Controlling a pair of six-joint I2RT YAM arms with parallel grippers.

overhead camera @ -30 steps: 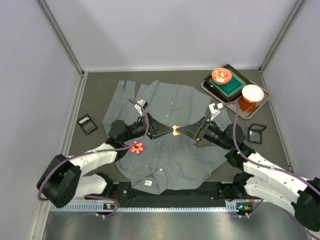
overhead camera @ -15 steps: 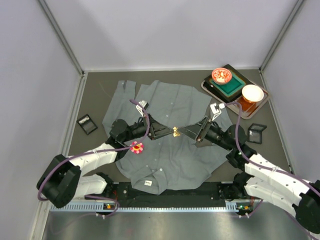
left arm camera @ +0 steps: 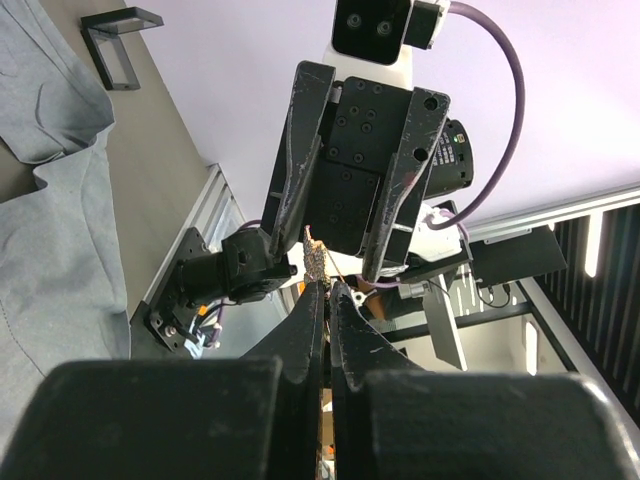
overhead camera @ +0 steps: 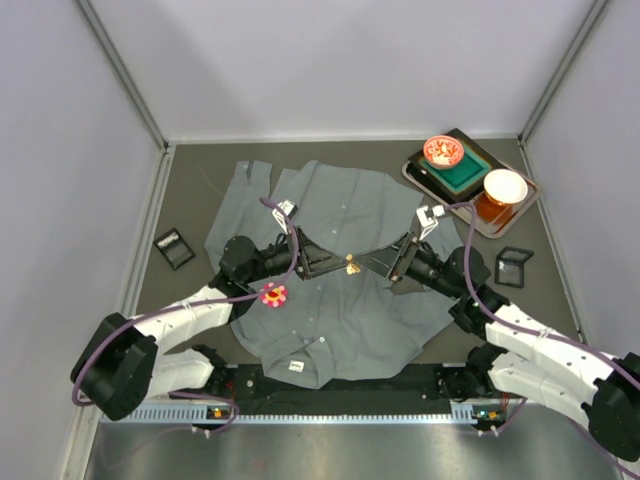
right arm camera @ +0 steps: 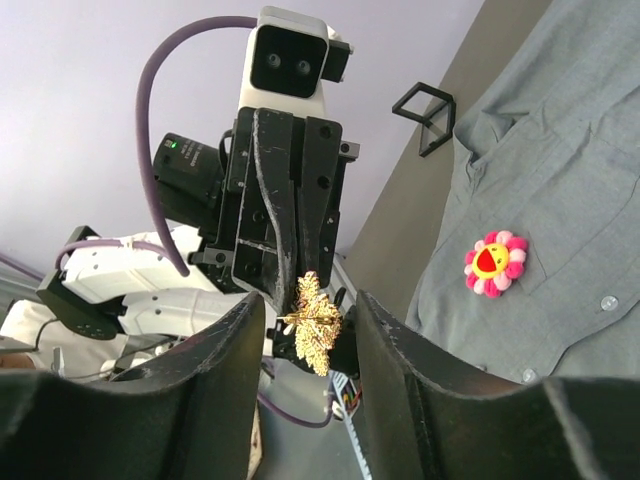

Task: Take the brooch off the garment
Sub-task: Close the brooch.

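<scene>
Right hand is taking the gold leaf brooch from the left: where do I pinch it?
Probably the leaf part jutting beyond the shut left hand, coming straight in from the opposite side: the gold leaf brooch faces the right hand flat, between its open fingers.

Dark table (overhead camera: 195,175) bears garment (overhead camera: 350,200), tray (overhead camera: 414,177), 2 stands (overhead camera: 175,248) (overhead camera: 514,266).

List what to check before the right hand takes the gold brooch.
1. Gold leaf-shaped brooch pinched in the shut left hand: ok.
2. Right hand jaws open, one either side of the brooch: ok.
3. No cloth hanging from the brooch in the wrist views: ok.
4. Brooch's pin closed: cannot tell.
5. Grey button-up shirt free of pins: not ok, a pink and yellow flower pin sits on it.
</scene>
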